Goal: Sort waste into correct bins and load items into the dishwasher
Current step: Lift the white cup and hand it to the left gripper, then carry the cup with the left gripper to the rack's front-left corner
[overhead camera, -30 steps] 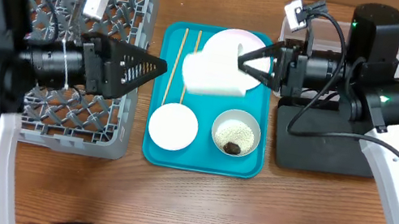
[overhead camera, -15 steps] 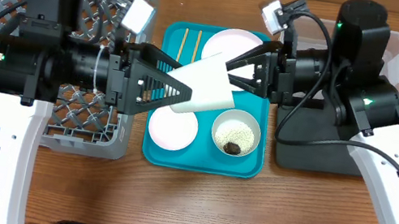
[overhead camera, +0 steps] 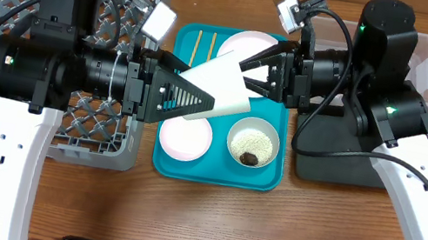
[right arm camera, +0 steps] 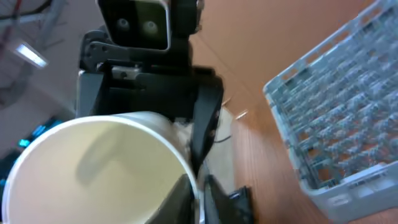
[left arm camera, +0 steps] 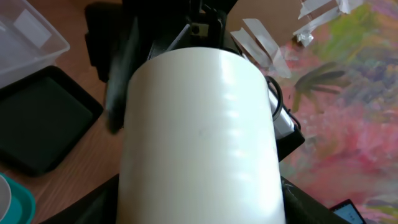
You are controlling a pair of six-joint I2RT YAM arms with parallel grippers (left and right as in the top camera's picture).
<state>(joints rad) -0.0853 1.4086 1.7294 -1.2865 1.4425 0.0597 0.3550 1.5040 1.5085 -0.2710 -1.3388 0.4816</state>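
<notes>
Left hand [overhead camera: 203,93] and right hand [overhead camera: 245,76] bracket the cup [overhead camera: 225,89] (grips unclear); right wrist shows its mouth.

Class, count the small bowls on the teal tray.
2: a pale bowl at the tray's near-left corner, a rice-filled bowl at its near-right. Others may be hidden.

The white cup [right arm camera: 99,168] is seen mouth-on at lower left; the grey dish rack [right arm camera: 336,124] is set on the wooden table [right arm camera: 249,74].

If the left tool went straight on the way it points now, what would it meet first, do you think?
The left tool would meet the cup, already between its fingers; behind that, probably the right tool.
</notes>
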